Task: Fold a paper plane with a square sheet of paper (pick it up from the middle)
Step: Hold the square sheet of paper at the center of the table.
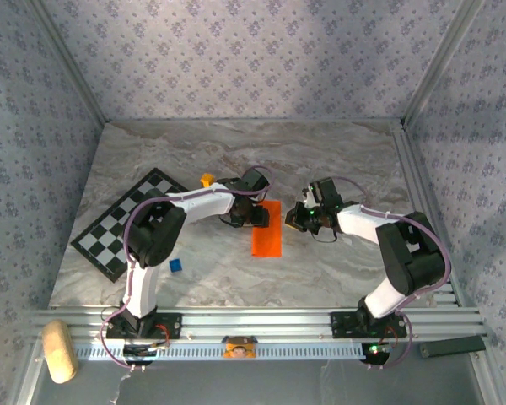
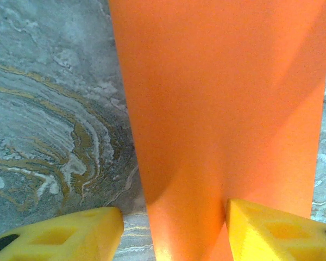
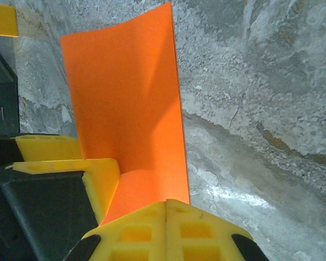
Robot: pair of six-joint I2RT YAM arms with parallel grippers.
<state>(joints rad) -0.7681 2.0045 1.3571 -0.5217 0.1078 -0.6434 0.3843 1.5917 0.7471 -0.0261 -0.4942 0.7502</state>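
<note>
"Marble-look, that desk (image 1: 337, 278)?"

"Grey stone pattern with tan veins, yes. Lilac patterned walls (image 1: 236, 59) stood on three sides, with metal posts in the corners and a ribbed metal rail (image 1: 278, 322) along the near edge."

"And the orange paper (image 1: 268, 229)?"

"It lay in the middle of the desk as a narrow rectangle, between the two arms. The left fingers (image 1: 257, 219) were parted over its far end, one above the paper and one above bare stone."

"The right fingers (image 3: 165, 217)?"

"Pressed together, tips at the paper's right edge. Whether they pinched it, I couldn't tell."

"Anything else?"

"A checkered board (image 1: 122, 224) at the left, a blue cube (image 1: 176, 265) near it, and a yellow cube (image 1: 207, 180) beyond the left arm."
</note>
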